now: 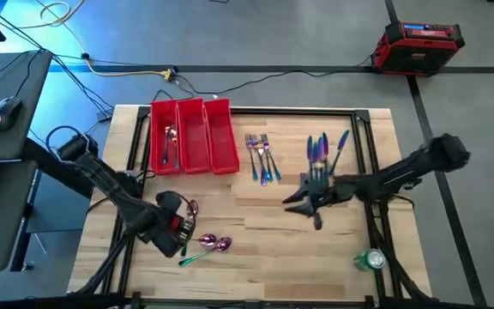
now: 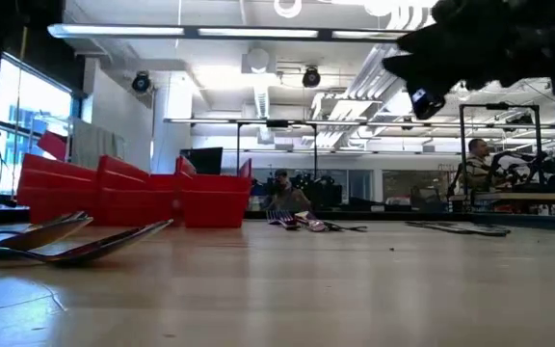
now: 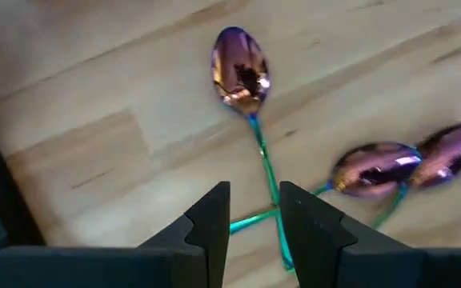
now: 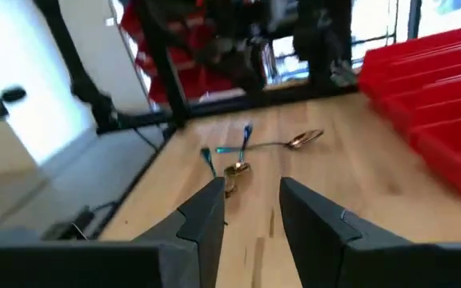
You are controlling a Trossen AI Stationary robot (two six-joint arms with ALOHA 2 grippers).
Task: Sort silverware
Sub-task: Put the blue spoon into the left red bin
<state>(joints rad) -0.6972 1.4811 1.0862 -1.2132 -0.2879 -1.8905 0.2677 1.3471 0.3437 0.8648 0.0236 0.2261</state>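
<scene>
Three rainbow spoons lie flat on the wood near the table's front left: one [image 3: 240,66] apart, two [image 3: 406,162] side by side, their teal handles crossing. My left gripper [image 3: 254,210] hovers open over the crossed handles [image 1: 187,256], a finger on either side of one handle; I cannot tell whether it touches. Several forks [image 1: 262,159] and knives [image 1: 324,148] lie in groups at the far middle. A red three-compartment tray [image 1: 221,137] holds two spoons [image 1: 170,142] in its left compartment. My right gripper [image 1: 292,204] hangs open above mid-table, its fingers holding nothing [image 4: 250,196].
A green round object [image 1: 369,258] sits near the front right corner. A black frame [image 1: 371,146] borders the table top. The middle of the table [image 1: 247,215] between the two grippers is bare wood. People sit in the room beyond the far edge [image 2: 475,159].
</scene>
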